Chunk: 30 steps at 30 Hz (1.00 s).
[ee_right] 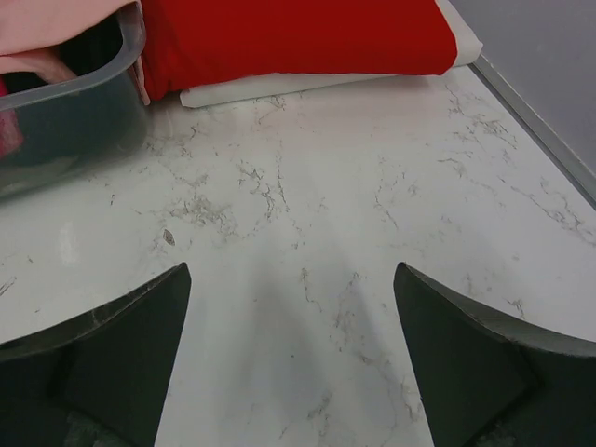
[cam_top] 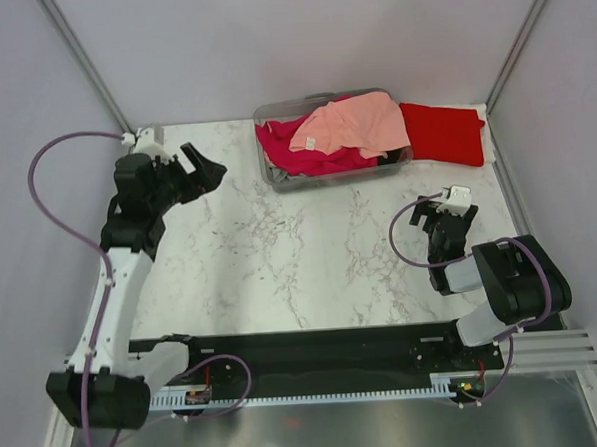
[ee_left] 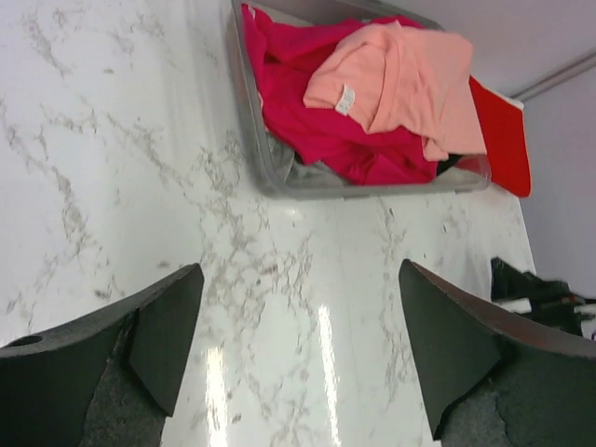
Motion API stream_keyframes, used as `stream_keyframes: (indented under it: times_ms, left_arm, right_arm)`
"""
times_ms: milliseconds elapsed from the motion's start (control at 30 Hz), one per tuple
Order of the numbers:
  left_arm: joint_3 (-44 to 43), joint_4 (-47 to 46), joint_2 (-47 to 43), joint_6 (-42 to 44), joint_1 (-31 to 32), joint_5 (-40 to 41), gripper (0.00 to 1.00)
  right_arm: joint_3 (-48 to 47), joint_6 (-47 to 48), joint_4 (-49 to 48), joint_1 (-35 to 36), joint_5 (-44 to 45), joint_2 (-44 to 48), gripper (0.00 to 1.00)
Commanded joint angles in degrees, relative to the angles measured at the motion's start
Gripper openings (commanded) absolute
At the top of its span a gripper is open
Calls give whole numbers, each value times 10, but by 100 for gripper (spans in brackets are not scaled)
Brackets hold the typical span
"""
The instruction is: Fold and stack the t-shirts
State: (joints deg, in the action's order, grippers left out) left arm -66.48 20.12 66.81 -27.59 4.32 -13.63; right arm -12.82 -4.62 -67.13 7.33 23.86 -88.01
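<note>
Two open grippers, and every shirt lies at the far side of the table.

Left gripper and right gripper each hang over the bare marble table, jaws spread wide, gripping nothing. The salmon pink t-shirt lies crumpled on top of the magenta t-shirt in the clear grey bin. The red t-shirt lies folded flat just beside the bin's right end, with a white layer showing beneath it.
</note>
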Motion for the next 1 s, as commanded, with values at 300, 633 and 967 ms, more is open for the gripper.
stream_keyframes:
  times_ms: [300,633,967]
  left_arm:
    - [231,163,-353,62,-1,90,97]
    - [237,168,-332,39,14,108,84]
    - [239,167,-346,36,15,101,88]
  right_arm:
    - [0,1,-27,0,0,5,98]
    - [-2,0,-24,0,-3,3,98]
    - [-290,-209,556,24,-12,237,98]
